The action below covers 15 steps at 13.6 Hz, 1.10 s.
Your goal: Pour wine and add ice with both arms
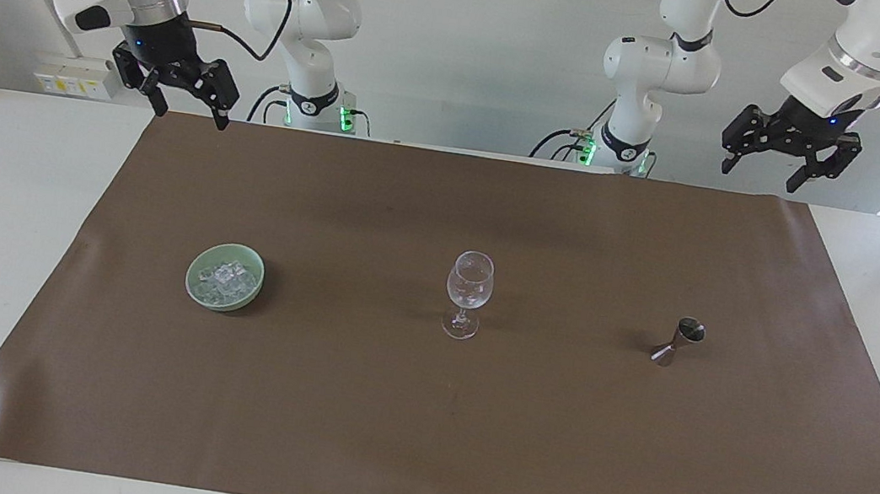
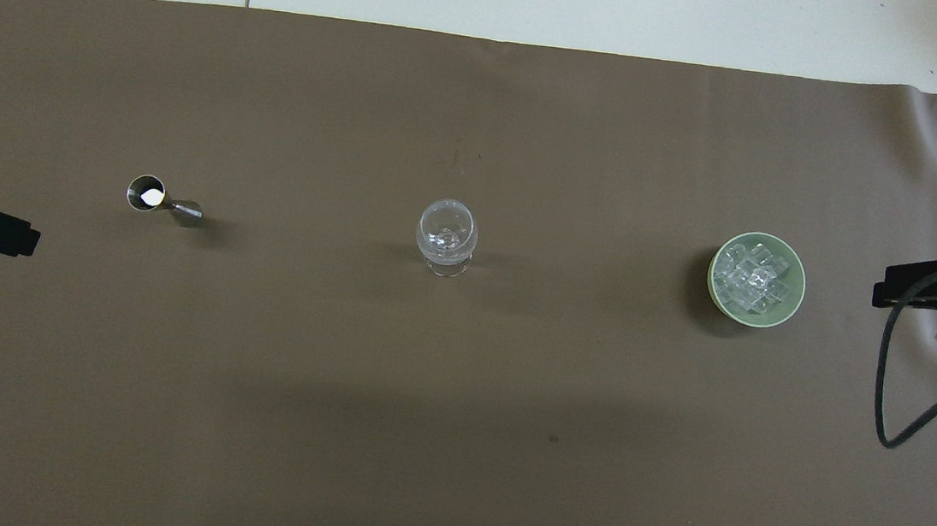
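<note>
- So far, nothing of the task looks done: the wine glass (image 1: 469, 293) stands upright at the middle of the brown mat (image 1: 416, 431) and appears empty, though clear glass makes that hard to judge.
- Ice (image 1: 228, 279) lies heaped in a pale green bowl (image 1: 194, 283) toward the right arm's end of the table, well apart from the glass.
- Toward the left arm's end stands a small metal jigger (image 1: 679, 341), upright, about as far from the robots as the glass and bowl; whether it holds liquid I cannot tell, only a bright glint shows in its cup from overhead.
- Right gripper (image 1: 185, 100) hangs in the air over the mat's right edge, about level with the bowl, fingers spread wide, holding nothing.
- Left gripper (image 1: 761, 168) is likewise raised over the mat's left end, about level with the jigger, fingers apart and empty.
- Everything is left to do, in my judgement: picking up the jigger, pouring into the glass, then moving ice across.
</note>
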### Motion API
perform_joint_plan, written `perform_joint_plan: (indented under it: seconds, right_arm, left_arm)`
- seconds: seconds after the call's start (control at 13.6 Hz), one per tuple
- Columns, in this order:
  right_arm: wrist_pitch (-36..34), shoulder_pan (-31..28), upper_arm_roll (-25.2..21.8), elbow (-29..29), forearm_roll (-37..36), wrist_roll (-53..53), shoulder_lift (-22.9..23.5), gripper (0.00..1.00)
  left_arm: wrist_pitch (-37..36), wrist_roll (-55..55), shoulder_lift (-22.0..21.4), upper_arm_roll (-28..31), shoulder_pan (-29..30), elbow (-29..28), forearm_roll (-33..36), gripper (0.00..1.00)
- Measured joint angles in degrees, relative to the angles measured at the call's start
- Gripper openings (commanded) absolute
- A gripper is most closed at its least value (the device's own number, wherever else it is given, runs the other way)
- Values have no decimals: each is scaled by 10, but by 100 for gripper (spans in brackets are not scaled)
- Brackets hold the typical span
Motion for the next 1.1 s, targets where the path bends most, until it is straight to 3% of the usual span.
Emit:
perform_joint_plan:
  seconds: [1.1]
  right_arm:
    - [0, 0, 0, 0, 0, 0, 0, 100]
  left_arm:
    - [0, -3, 2, 0, 0, -4, -1, 100]
